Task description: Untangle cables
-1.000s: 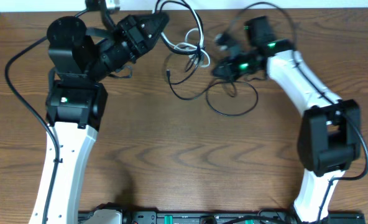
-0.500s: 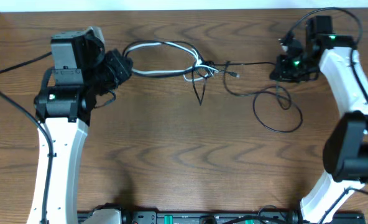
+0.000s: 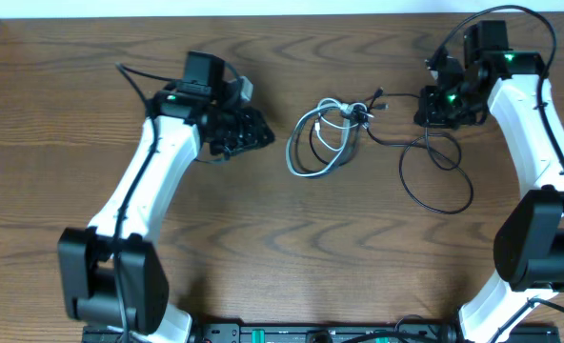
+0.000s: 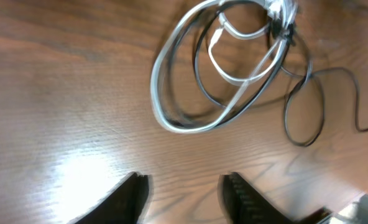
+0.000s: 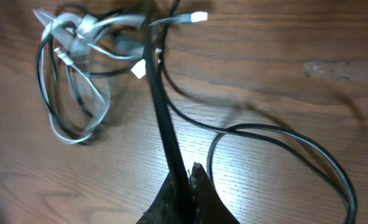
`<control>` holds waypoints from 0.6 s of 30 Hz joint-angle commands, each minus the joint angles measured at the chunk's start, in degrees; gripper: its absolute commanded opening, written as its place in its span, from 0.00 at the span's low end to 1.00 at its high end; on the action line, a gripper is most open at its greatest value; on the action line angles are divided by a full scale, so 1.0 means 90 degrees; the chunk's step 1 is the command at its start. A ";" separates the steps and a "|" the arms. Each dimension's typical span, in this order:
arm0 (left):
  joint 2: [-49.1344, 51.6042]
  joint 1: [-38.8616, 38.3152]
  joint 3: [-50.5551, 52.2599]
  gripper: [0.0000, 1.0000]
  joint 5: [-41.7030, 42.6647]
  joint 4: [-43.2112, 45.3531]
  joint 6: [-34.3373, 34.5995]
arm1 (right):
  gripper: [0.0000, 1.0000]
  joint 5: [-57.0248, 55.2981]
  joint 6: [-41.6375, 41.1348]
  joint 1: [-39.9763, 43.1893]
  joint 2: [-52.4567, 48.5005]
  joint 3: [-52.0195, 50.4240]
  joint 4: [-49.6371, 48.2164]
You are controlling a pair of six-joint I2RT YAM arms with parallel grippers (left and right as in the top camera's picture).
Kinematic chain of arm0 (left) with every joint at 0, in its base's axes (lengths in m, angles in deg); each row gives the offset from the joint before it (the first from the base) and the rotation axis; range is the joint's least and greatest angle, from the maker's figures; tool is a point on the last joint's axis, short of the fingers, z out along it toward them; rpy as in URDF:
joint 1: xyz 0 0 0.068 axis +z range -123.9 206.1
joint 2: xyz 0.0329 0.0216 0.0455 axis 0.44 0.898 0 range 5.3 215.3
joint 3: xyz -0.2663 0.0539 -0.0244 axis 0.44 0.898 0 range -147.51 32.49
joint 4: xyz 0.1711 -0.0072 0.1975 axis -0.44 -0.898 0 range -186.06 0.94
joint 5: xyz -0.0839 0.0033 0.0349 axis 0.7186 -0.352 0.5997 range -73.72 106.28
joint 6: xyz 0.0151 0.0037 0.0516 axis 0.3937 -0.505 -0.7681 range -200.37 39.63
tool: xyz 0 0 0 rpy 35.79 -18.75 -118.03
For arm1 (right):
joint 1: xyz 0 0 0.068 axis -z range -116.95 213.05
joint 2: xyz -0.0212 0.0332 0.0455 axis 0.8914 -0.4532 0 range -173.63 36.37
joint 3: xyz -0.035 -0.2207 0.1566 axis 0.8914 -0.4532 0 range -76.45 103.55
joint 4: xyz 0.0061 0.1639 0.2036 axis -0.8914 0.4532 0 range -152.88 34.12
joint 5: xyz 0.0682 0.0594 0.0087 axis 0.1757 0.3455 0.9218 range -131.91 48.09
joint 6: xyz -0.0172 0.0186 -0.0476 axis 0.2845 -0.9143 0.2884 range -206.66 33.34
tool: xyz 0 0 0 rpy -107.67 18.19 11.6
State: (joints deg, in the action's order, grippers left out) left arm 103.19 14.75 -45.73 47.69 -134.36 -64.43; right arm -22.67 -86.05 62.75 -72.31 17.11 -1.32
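My left fingers (image 3: 258, 133) are apart and hold nothing. My right fingers (image 5: 187, 186) are pinched shut on a black cord (image 5: 162, 118). The cables (image 3: 325, 141) lie bunched in the middle of the desk (image 3: 263, 248). If I tug now, the bunch could pull tighter, or all of it could just slide along

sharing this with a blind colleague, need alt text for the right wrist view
The right claw is shut on a black cord that runs up across the wooden table to a tangle of white and black cords at upper left. A loose black loop lies on the table to the right.
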 commanded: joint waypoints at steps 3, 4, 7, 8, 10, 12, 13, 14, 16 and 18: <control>0.0192 -0.0041 -0.0063 0.56 0.0109 0.0194 -0.0364 | 0.01 -0.0029 -0.0034 -0.0231 0.0034 0.0044 -0.0015; 0.0185 -0.0053 -0.0063 0.56 0.0114 0.0364 -0.0364 | 0.01 -0.0029 -0.0034 -0.0257 0.0034 0.0044 -0.0027; 0.0194 -0.0143 -0.0061 0.56 0.0112 0.0986 -0.0357 | 0.01 -0.0029 -0.0034 -0.0338 0.0034 0.0044 -0.0027; 0.0202 -0.0199 -0.0061 0.56 0.0109 0.1251 -0.0323 | 0.01 -0.0029 -0.0034 -0.0345 0.0034 0.0044 -0.0022; 0.0245 -0.0345 -0.0061 0.56 0.0109 0.1783 -0.0012 | 0.01 -0.0029 -0.0036 -0.0347 0.0034 0.0044 -0.0012; 0.0342 -0.0522 -0.0061 0.56 0.0107 0.2263 0.0364 | 0.01 -0.0032 -0.0036 -0.0347 0.0034 0.0044 -0.0002; 0.0444 -0.0651 -0.0061 0.56 0.0109 0.2538 0.0595 | 0.01 -0.0032 -0.0036 -0.0347 0.0034 0.0044 -0.0005; 0.0525 -0.0750 -0.0061 0.56 0.0107 0.2722 0.0760 | 0.01 -0.0032 -0.0036 -0.0347 0.0034 0.0044 -0.0005; 0.0743 -0.0998 -0.0061 0.55 0.0104 0.3128 0.1037 | 0.01 -0.0032 -0.0036 -0.0347 0.0034 0.0044 -0.0010; 0.0986 -0.1212 -0.0061 0.56 0.0097 0.3507 0.1314 | 0.01 -0.0046 -0.0036 -0.0347 0.0034 0.0044 -0.0027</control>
State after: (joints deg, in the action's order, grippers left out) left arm 108.00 6.68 -45.97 47.94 -105.66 -58.83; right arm -22.93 -86.08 60.07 -72.31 17.11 -1.38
